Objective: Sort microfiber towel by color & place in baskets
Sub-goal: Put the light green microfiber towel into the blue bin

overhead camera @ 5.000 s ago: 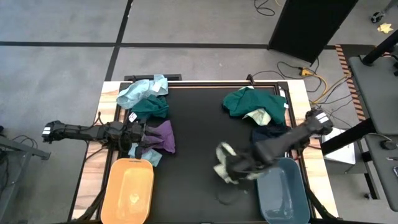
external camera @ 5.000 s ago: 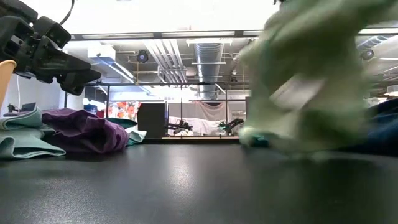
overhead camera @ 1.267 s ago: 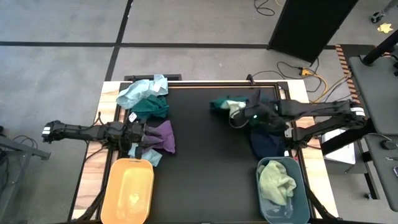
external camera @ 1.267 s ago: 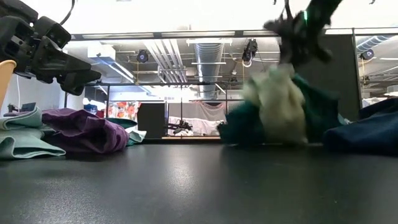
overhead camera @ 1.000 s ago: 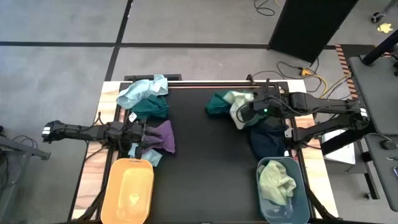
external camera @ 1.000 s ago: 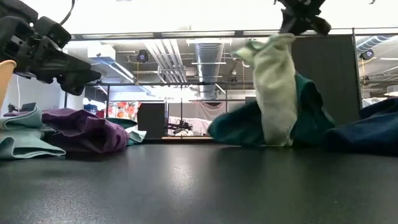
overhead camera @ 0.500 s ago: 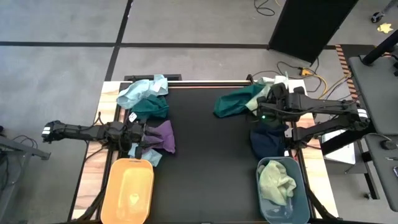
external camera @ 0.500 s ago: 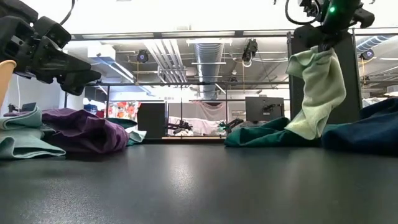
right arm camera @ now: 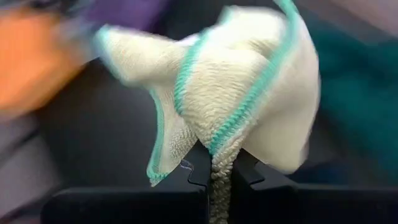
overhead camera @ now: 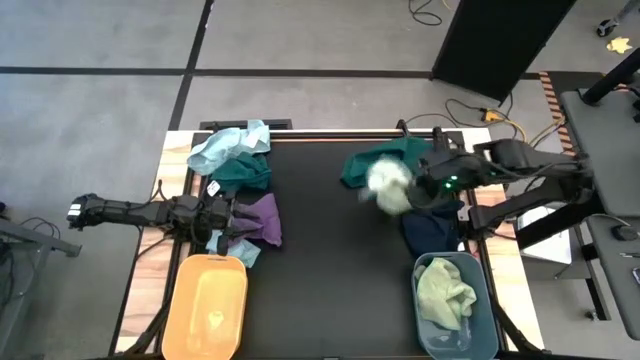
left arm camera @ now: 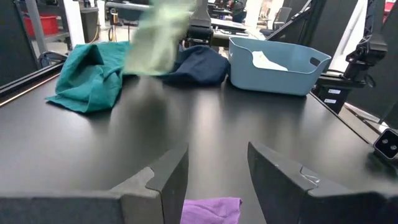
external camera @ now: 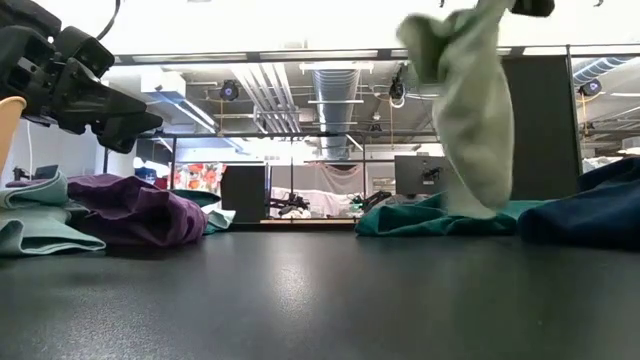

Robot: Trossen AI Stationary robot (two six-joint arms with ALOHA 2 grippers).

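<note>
My right gripper (overhead camera: 410, 190) is shut on a pale yellow-green towel (overhead camera: 387, 187) with a teal hem, above the table's far right part. A dark green towel (overhead camera: 368, 162) and a navy towel (overhead camera: 430, 228) lie on the table beside it. The grey-blue basket (overhead camera: 478, 300) at the near right holds another pale towel (overhead camera: 445, 298). The orange-yellow basket (overhead camera: 208, 305) stands at the near left. My left gripper (overhead camera: 232, 215) hovers open over a purple towel (overhead camera: 262, 218). Light blue (overhead camera: 228, 145) and dark green (overhead camera: 243, 173) towels lie beyond it. My right gripper pinches a bunched fold (right arm camera: 219, 158) of the pale yellow-green towel between its two fingers (right arm camera: 199, 173); several layers are gathered there. The towel (external camera: 470, 120) hangs below the gripper, slack and lifted clear of the table and of the dark green towel (external camera: 430, 222).
A light blue towel (overhead camera: 240, 252) lies partly under the purple one near the orange basket's far rim. The middle of the black mat (overhead camera: 330, 270) between the two baskets is bare. The table's wooden edges (overhead camera: 180, 150) frame the mat.
The right gripper let one pale towel go into the grey-blue basket, then gripped another at the far right and lifted it. The towel's lower end came off the dark green towel and now swings clear. The dark green towel stayed on the table.
</note>
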